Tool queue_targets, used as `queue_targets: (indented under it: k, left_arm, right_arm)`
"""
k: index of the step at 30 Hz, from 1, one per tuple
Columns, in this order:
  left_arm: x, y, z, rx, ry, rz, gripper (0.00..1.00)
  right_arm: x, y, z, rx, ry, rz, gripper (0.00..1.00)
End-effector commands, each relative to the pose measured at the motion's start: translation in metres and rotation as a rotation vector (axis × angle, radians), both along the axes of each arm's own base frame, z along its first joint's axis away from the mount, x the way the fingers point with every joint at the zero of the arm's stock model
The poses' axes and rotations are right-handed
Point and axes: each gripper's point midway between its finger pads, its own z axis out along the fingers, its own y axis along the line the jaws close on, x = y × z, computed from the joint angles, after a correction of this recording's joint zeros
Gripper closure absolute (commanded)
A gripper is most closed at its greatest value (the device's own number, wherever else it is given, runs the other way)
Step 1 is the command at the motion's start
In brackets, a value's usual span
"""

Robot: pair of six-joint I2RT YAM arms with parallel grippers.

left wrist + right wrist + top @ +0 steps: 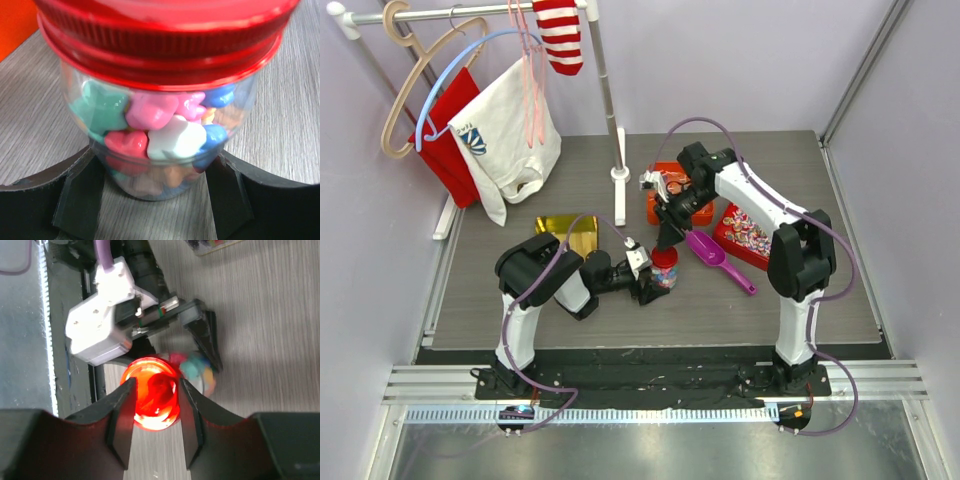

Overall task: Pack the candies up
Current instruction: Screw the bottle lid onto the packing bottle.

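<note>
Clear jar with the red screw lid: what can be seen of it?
The clear plastic jar stands upright on the grey wood-grain table, its shiny red ribbed lid on, filled with pastel candies. The left gripper clamps its lower body from both sides; the right gripper's fingertips are above the lid, contact unclear.

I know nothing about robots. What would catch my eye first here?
A small clear jar of pastel candies at mid-table: the left gripper clasps its body while the right gripper's fingertips are just above its red lid. Beside it lies a purple scoop, and at the back left a rack holds a white shirt and striped sock.
</note>
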Motion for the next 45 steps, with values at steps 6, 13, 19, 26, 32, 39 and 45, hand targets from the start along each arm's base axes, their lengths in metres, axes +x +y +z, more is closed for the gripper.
queue_targets:
  k: [6, 13, 19, 26, 32, 39, 45]
  left_arm:
    - [0.019, -0.003, 0.037, -0.113, -0.143, 0.044, 0.75]
    - [0.018, -0.003, 0.037, -0.112, -0.141, 0.042, 0.75]
    - [0.019, -0.003, 0.037, -0.113, -0.140, 0.045, 0.75]
    - [0.019, -0.003, 0.037, -0.113, -0.137, 0.047, 0.75]
    - [0.019, -0.003, 0.037, -0.114, -0.138, 0.047, 0.76]
    - [0.020, -0.003, 0.038, -0.116, -0.141, 0.050, 0.77]
    - [0.021, -0.002, 0.037, -0.114, -0.138, 0.056, 0.78]
  right_arm:
    - [0.001, 0.009, 0.006, 0.043, -0.004, 0.020, 0.63]
    - [-0.008, 0.000, -0.004, 0.006, -0.001, 0.027, 0.81]
    - [-0.017, -0.011, -0.009, -0.028, 0.008, 0.026, 0.86]
    - [-0.030, -0.023, -0.012, -0.071, 0.039, 0.039, 0.86]
    - [-0.038, -0.030, -0.017, -0.075, 0.069, 0.035, 0.86]
    - [-0.047, -0.036, -0.017, -0.082, 0.109, 0.036, 0.85]
    - [-0.057, -0.040, -0.017, -0.079, 0.140, 0.047, 0.85]
